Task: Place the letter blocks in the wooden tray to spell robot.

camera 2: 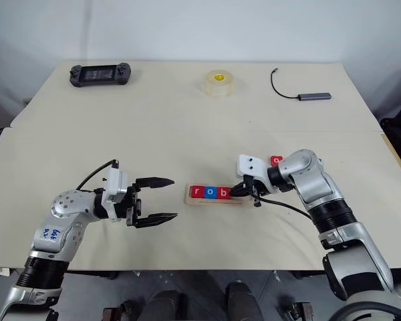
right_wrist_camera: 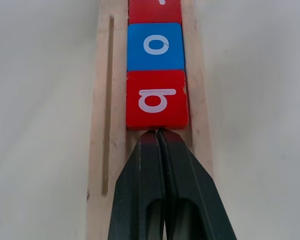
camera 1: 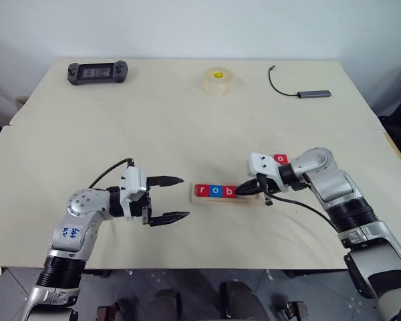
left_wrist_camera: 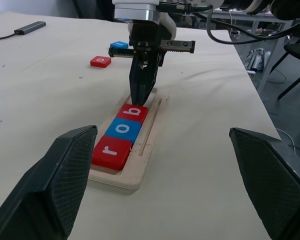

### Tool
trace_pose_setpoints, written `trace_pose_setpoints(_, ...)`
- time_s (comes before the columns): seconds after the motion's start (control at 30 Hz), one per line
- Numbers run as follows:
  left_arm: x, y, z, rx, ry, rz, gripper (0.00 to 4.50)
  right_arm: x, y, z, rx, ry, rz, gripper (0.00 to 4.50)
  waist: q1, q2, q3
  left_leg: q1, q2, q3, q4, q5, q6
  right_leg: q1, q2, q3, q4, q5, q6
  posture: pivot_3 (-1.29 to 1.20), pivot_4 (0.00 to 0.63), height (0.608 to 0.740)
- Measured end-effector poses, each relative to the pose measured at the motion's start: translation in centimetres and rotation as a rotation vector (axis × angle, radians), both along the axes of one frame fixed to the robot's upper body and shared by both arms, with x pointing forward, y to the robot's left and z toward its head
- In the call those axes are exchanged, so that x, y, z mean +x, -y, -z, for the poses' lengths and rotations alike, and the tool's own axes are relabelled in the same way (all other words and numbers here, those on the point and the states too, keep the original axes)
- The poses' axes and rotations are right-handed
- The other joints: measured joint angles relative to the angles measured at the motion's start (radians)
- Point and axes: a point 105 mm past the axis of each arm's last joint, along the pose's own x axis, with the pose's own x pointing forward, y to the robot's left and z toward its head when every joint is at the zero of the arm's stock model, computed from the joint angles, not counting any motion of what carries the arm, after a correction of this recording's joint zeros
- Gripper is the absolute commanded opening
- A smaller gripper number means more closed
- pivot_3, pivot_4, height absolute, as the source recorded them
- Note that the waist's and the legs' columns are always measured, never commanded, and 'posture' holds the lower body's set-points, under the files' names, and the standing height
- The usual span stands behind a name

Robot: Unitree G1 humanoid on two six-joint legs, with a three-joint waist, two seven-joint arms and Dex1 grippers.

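Note:
The wooden tray (camera 1: 220, 201) lies at the table's middle front. In it sit three letter blocks side by side: a red r (camera 1: 201, 190), a blue o (camera 1: 216, 190) and a red b (right_wrist_camera: 156, 99). My right gripper (right_wrist_camera: 157, 132) is shut with nothing in it; its tip rests in the tray against the free edge of the b block. A loose red o block (left_wrist_camera: 100, 61) and a blue block (left_wrist_camera: 119, 45) lie on the table behind the right wrist. My left gripper (camera 1: 185, 197) hangs open and empty just left of the tray.
At the back of the table lie a black handheld game console (camera 1: 97, 71), a roll of tape (camera 1: 217, 81) and a grey USB hub with a black cable (camera 1: 313, 94). The table's front edge runs close below both grippers.

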Motion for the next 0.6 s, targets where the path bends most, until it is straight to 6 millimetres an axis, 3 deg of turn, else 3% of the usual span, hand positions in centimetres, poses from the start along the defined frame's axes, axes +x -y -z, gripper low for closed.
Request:
trace_pose_setpoints(0.27,0.0,0.0,0.0,0.0,0.0,0.0,4.5,-0.1,-0.3,0.0,0.002,-0.004,-0.003,0.06,0.0,0.0,0.0,0.0,0.0,0.0,0.0,0.0,0.0,0.0,0.0,0.0,0.0,0.0,0.0,0.0,0.15,0.74)
trace_pose_setpoints(0.4,0.0,0.0,0.0,0.0,0.001,0.002,4.5,-0.3,1.2,-1.0,0.013,0.022,0.042,0.06,0.003,0.0,0.0,0.0,0.0,0.0,0.0,0.0,0.0,0.0,0.0,0.0,0.0,0.0,0.0,0.0,0.15,0.74)
trace_pose_setpoints(0.5,0.1,0.1,-0.1,0.001,0.004,0.007,4.5,-1.0,3.7,-2.9,0.092,0.071,0.147,0.59,0.013,0.0,0.0,-0.001,-0.001,-0.003,0.0,0.0,0.0,0.0,-0.002,0.0,-0.001,0.0,0.0,0.0,0.15,0.74)
trace_pose_setpoints(0.6,0.4,0.1,-0.1,0.0,-0.002,0.006,4.5,-2.8,6.7,-3.9,0.171,0.098,0.282,1.56,0.026,0.0,0.0,-0.002,-0.001,-0.003,-0.001,0.0,0.001,0.0,-0.002,0.0,-0.002,0.0,0.0,0.0,0.15,0.74)
